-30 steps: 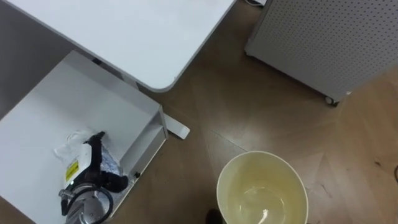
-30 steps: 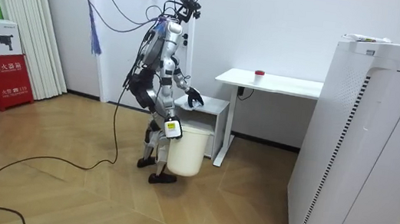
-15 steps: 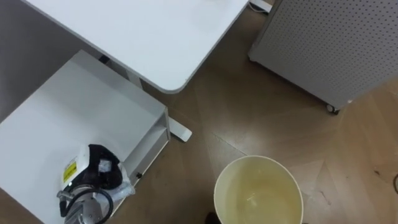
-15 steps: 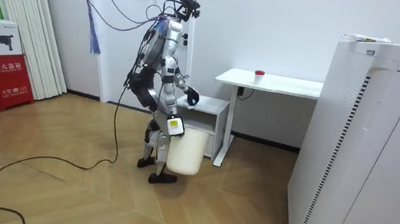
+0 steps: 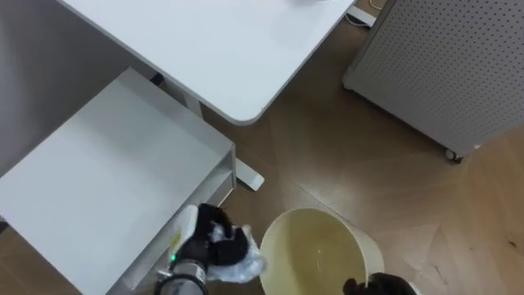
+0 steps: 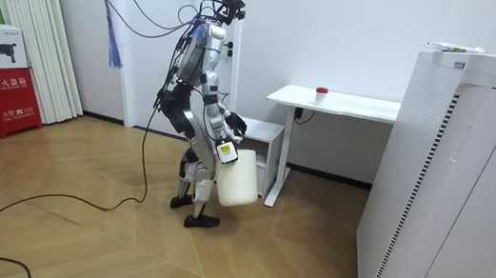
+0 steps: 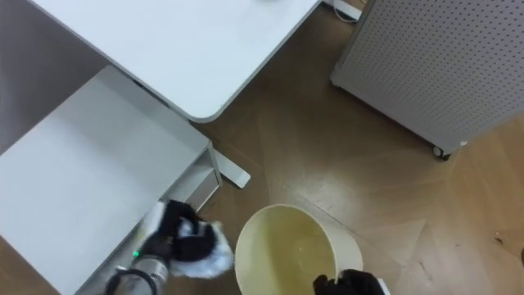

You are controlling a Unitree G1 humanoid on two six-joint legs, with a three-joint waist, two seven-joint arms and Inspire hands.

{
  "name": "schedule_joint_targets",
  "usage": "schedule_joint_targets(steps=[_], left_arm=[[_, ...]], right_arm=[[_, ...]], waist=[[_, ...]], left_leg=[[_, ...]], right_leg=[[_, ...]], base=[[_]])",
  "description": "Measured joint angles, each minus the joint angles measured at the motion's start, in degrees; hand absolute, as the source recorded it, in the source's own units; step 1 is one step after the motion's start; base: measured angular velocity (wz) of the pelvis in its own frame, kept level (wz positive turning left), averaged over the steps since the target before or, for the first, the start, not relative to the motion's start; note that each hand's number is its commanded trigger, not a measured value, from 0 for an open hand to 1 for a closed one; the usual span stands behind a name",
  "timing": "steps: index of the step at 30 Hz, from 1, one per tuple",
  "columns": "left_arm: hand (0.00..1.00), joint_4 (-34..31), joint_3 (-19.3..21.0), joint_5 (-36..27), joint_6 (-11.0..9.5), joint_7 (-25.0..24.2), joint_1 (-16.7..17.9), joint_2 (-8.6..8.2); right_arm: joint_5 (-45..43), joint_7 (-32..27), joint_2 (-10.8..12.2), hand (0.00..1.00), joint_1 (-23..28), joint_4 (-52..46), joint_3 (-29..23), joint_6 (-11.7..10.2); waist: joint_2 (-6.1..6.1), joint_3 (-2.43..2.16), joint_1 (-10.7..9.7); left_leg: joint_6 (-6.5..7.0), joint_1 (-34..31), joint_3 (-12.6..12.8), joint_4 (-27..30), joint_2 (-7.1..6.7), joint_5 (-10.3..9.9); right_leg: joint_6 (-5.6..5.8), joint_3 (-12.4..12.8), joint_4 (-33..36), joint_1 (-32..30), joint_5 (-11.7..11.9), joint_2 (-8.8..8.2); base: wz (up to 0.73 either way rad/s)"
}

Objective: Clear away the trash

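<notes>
- A white desk (image 5: 205,41) fills the top of the eye views, and a low white cabinet (image 5: 106,164) stands below it at the left.
- A perforated white cabinet (image 5: 442,57) on castors stands at the upper right, on the wooden floor (image 5: 327,164).
- In the room view the robot stands in front of the low cabinet; a small red object (image 6: 321,91) sits on the desk, and a tall white appliance (image 6: 453,185) stands at the room view's right.
- A cream bucket (image 5: 315,246) hangs off the floor in front of the robot, nothing between it and the garbage.
- The left hand (image 5: 209,238) has its fingers curled round the garbage (image 5: 239,264), a crumpled clear-and-white wrapper.
- The garbage is between the low cabinet's front corner and the bucket, just beside the rim.
- The right hand (image 5: 385,287) clasps the bucket's near rim with its dark fingers bent over it.
</notes>
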Motion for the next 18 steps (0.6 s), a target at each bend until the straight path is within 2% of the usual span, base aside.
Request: schedule_joint_targets(steps=[2,4,10,11,12,13,18], left_arm=[[1.00,-0.4,-1.3,-0.1,-0.4,-3.2,0.5,-1.62],[1.00,-1.0,-2.1,-1.3,-0.4,-5.4,0.5,-2.19],[1.00,-2.5,-4.9,-4.4,-0.5,-11.4,1.2,-2.50],[0.71,-2.7,-5.8,-4.4,-0.5,-12.0,1.3,-2.55],[0.31,-2.8,-5.9,-4.4,-0.5,-12.3,1.3,-2.60],[0.00,-2.8,-5.9,-4.4,-0.5,-12.8,1.3,-2.62],[0.00,-4.4,-6.0,-4.4,-0.5,-13.2,1.5,-2.64]], right_arm=[[-0.4,0.2,1.2,1.00,-0.1,0.0,0.2,0.0],[-0.5,0.7,1.6,1.00,0.0,0.0,0.5,0.0],[-0.6,0.8,2.9,1.00,-0.3,-0.1,2.3,-0.1],[-0.6,0.8,3.2,1.00,-0.2,-0.1,2.3,0.0],[-0.6,0.8,3.2,1.00,-0.2,-0.1,2.3,0.0],[-0.6,0.9,3.2,1.00,-0.2,-0.1,2.3,0.0],[-0.4,0.8,3.3,1.00,-0.2,-0.1,2.3,0.0]], waist=[[-0.68,-0.42,-0.1],[-0.92,-0.57,-0.1],[-1.05,-0.58,-0.1],[-1.07,-0.58,-0.2],[-1.07,-0.57,-0.2],[-1.07,-0.57,-0.2],[-1.07,-0.58,-0.1]], left_leg=[[0.01,0.4,0.5,0.0,0.11,0.0],[0.02,0.4,0.6,0.0,0.17,0.0],[0.02,0.5,0.6,0.1,0.12,0.0],[0.02,0.5,0.6,0.0,0.12,0.0],[0.02,0.5,0.6,0.0,0.12,0.0],[0.03,0.5,0.6,0.0,0.11,0.0],[0.07,0.2,0.6,0.0,0.10,0.0]], right_leg=[[-0.02,0.5,0.0,0.0,0.1,0.11],[-0.06,0.5,0.0,0.0,0.2,0.16],[-0.06,0.7,0.2,0.0,0.2,0.13],[-0.06,0.6,0.1,0.0,0.2,0.12],[-0.06,0.6,0.1,0.0,0.2,0.12],[-0.05,0.6,0.1,0.0,0.2,0.10],[-0.05,0.6,0.1,-0.3,0.2,0.05]], base=[[-0.12],[-0.02],[0.00],[0.00],[0.00],[0.00],[0.00]])
